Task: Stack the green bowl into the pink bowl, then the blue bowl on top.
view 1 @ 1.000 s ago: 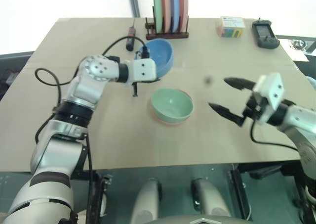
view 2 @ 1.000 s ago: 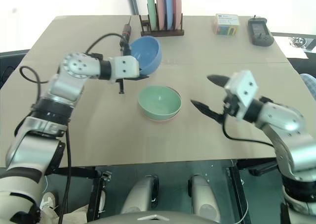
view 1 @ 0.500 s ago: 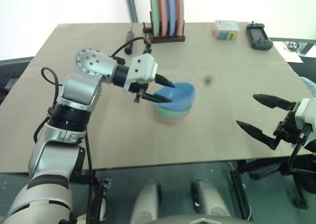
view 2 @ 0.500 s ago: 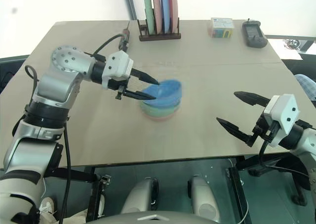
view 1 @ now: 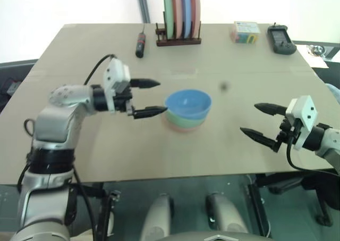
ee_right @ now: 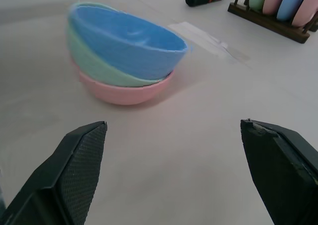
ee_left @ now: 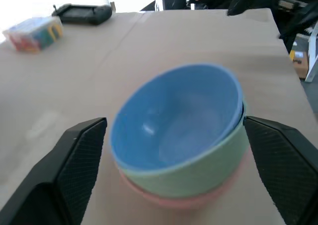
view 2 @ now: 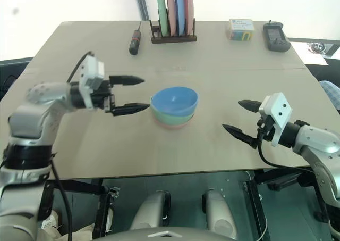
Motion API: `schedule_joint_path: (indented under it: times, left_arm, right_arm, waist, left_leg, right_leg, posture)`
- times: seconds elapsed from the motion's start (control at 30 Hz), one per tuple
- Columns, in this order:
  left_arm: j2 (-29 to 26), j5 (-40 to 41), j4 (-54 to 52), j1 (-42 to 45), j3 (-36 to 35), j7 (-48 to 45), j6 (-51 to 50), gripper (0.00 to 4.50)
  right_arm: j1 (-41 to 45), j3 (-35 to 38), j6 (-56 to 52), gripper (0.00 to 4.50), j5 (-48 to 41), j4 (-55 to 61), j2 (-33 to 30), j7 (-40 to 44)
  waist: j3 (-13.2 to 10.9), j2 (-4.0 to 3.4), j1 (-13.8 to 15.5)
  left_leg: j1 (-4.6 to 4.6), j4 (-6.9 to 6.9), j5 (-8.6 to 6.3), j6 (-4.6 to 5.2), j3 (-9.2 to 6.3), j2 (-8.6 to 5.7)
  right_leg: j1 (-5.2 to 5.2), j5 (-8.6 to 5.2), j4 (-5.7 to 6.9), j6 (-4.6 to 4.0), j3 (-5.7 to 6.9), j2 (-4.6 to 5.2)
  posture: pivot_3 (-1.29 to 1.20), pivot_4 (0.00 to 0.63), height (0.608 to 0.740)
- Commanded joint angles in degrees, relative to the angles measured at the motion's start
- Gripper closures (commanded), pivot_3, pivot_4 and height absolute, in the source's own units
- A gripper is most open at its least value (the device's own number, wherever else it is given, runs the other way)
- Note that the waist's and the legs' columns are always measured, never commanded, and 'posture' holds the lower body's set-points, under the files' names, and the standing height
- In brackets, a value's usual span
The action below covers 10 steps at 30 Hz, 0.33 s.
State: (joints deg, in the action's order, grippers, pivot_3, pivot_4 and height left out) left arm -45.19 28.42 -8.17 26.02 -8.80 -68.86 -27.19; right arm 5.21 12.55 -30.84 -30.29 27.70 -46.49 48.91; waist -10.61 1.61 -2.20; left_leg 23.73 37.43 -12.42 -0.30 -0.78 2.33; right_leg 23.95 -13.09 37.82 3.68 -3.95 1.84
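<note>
Sitting near the middle of the table (view 1: 79,161): blue bowl (view 1: 187,103) on top, nested in the green bowl (view 1: 183,119), itself nested in the pink bowl (ee_left: 189,200) at the bottom, with only thin rims of green and pink showing from the head camera. Slightly tilted in the right wrist view, blue rim higher on one side. Hovering just beside the stack on its left: left gripper (view 1: 150,97), fingers spread wide, holding nothing, tips pointing toward the bowls but apart from them. Hanging well apart from the stack near the table's front right edge: right gripper (view 1: 261,123), fingers likewise spread wide and empty, pointing toward the stack. Standing at the table's far edge: wooden rack (view 1: 179,39) with upright plates (view 1: 181,9) in green, pink and blue. Lying left of the rack: dark screwdriver (view 1: 141,44). Resting at the far right: small colourful box (view 1: 245,31), and beside it a black handheld device (view 1: 281,39).
</note>
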Motion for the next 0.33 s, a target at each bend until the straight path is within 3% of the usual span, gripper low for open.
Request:
schedule_joint_path:
  times: [0.03,0.33]
  left_arm:
    - [-2.19,0.65,-7.14,-10.23,-8.94,4.39,-0.13,0.04]
    - [-5.69,3.77,-14.28,-28.04,-19.06,5.4,-2.84,0.04]
  right_arm:
    - [-0.16,3.55,3.33,0.0,1.31,-2.87,-3.22,2.83]
    - [-7.73,11.65,3.98,0.0,-0.97,-2.27,-8.37,9.93]
  waist:
    - [0.0,0.0,0.07]
    - [0.02,0.03,0.68]
  left_leg:
    - [0.0,-0.04,0.0,0.0,0.01,0.0]
    - [-0.07,-0.03,0.0,0.0,0.03,0.0]
  right_leg:
    - [0.0,0.01,-0.05,-0.02,0.0,0.01]
    - [-0.06,-0.24,-0.08,-0.03,0.03,0.06]
  posture:
    - [0.0,0.15,0.74]
    - [0.0,0.15,0.74]
